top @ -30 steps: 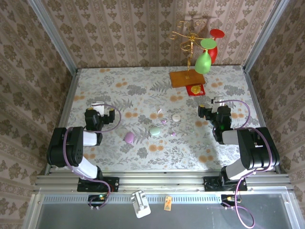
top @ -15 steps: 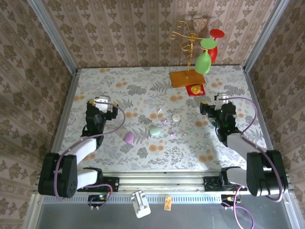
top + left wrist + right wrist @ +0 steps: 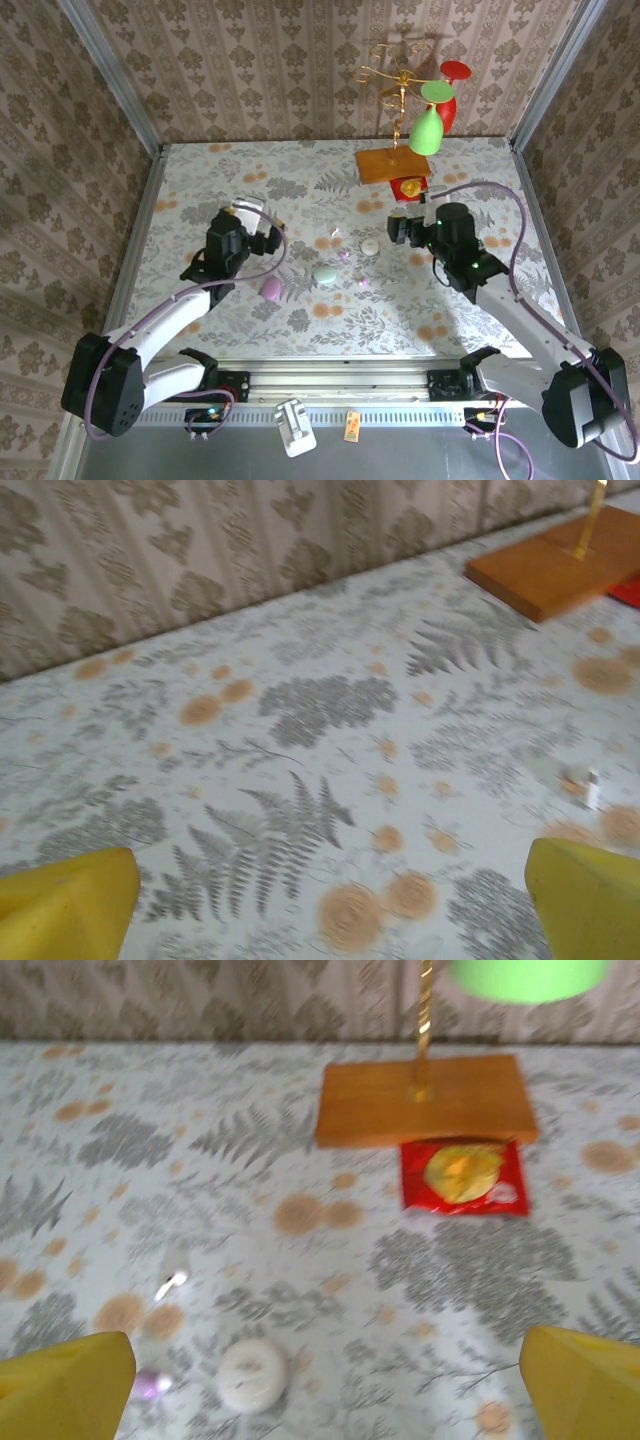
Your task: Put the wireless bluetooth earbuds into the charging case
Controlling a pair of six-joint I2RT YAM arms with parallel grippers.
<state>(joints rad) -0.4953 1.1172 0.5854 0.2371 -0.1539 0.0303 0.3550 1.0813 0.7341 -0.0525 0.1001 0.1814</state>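
Observation:
Three pebble-like cases lie mid-table: a white case (image 3: 370, 246) (image 3: 252, 1374), a mint case (image 3: 325, 273) and a lilac case (image 3: 271, 288). Tiny earbuds lie among them: a whitish earbud (image 3: 335, 233) (image 3: 172, 1282) and two pink-lilac earbuds (image 3: 343, 255) (image 3: 364, 281); one pink-lilac earbud (image 3: 152, 1384) sits just left of the white case. My left gripper (image 3: 262, 235) (image 3: 330, 905) hangs open left of the cluster, nothing between its yellow fingertips (image 3: 62, 905). My right gripper (image 3: 398, 228) (image 3: 325, 1390) hangs open to the cluster's right, also with nothing in it.
A wooden base (image 3: 393, 163) (image 3: 425, 1100) carries a gold wire stand with green and red pieces (image 3: 428, 125) at the back. A red packet (image 3: 408, 186) (image 3: 462, 1175) lies in front of it. Patterned walls close in the floral table (image 3: 250, 180).
Both arms have stretched out and swung inward: the left gripper moved right and the right gripper moved left, both toward the cluster. Cases and earbuds have not moved.

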